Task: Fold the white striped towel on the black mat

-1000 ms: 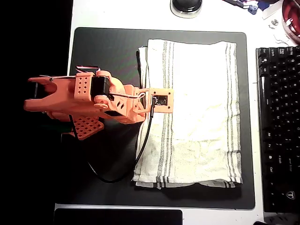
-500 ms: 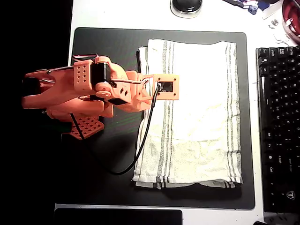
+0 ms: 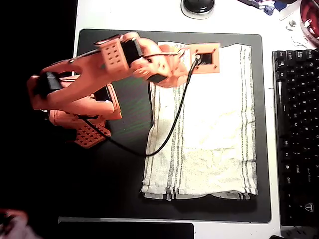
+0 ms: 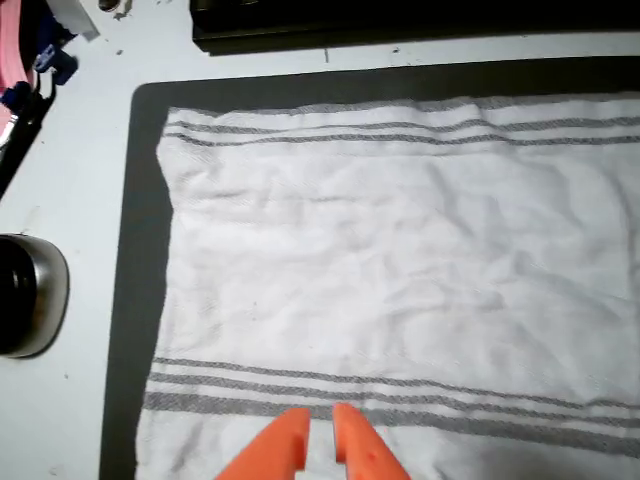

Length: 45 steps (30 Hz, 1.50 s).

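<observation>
The white striped towel (image 3: 214, 124) lies flat on the black mat (image 3: 114, 164), folded double, with grey stripe bands along its left and right sides. My orange arm (image 3: 124, 55) reaches from the left over the towel's top left part, its camera mount (image 3: 204, 57) above the cloth. In the wrist view my gripper (image 4: 320, 428) hovers over the near stripe band of the towel (image 4: 400, 270). Its fingers stand close together with nothing between them. The mat (image 4: 140, 250) shows as a dark border around the cloth.
A black keyboard (image 3: 296, 134) lies right of the mat. A round black and silver object (image 3: 198, 6) sits beyond the mat's top edge, also seen in the wrist view (image 4: 25, 295). My black cable (image 3: 169, 134) hangs across the towel's left side.
My arm has swung from the middle of the towel's left edge up toward its top left corner, and the cable has trailed along. The towel has not moved.
</observation>
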### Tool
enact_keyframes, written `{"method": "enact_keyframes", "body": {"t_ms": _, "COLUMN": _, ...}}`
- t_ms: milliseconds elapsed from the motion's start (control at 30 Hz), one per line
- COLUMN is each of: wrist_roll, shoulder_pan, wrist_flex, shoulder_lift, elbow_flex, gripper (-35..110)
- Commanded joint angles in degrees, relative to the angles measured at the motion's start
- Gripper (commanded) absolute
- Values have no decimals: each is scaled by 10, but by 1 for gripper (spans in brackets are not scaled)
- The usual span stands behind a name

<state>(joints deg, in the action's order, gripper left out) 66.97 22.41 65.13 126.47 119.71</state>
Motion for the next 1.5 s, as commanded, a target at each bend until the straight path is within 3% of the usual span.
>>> {"method": "enact_keyframes", "body": {"t_ms": 0, "wrist_roll": -28, "shoulder_pan": 40, "wrist_flex": 6, "shoulder_lift": -147, "elbow_flex": -132, "gripper": 6}}
{"method": "enact_keyframes", "body": {"t_ms": 267, "wrist_roll": -46, "shoulder_pan": 109, "wrist_flex": 44, "shoulder_lift": -400, "elbow_flex": -281, "gripper": 16}}
{"method": "enact_keyframes", "body": {"t_ms": 833, "wrist_roll": -97, "shoulder_pan": 163, "wrist_flex": -19, "shoulder_lift": -636, "elbow_flex": -403, "gripper": 17}}
{"method": "enact_keyframes", "body": {"t_ms": 1133, "wrist_roll": -83, "shoulder_pan": 157, "wrist_flex": -28, "shoulder_lift": -691, "elbow_flex": -391, "gripper": 1}}
{"method": "enact_keyframes", "body": {"t_ms": 1467, "wrist_roll": -76, "shoulder_pan": 137, "wrist_flex": -2, "shoulder_lift": -572, "elbow_flex": -379, "gripper": 0}}
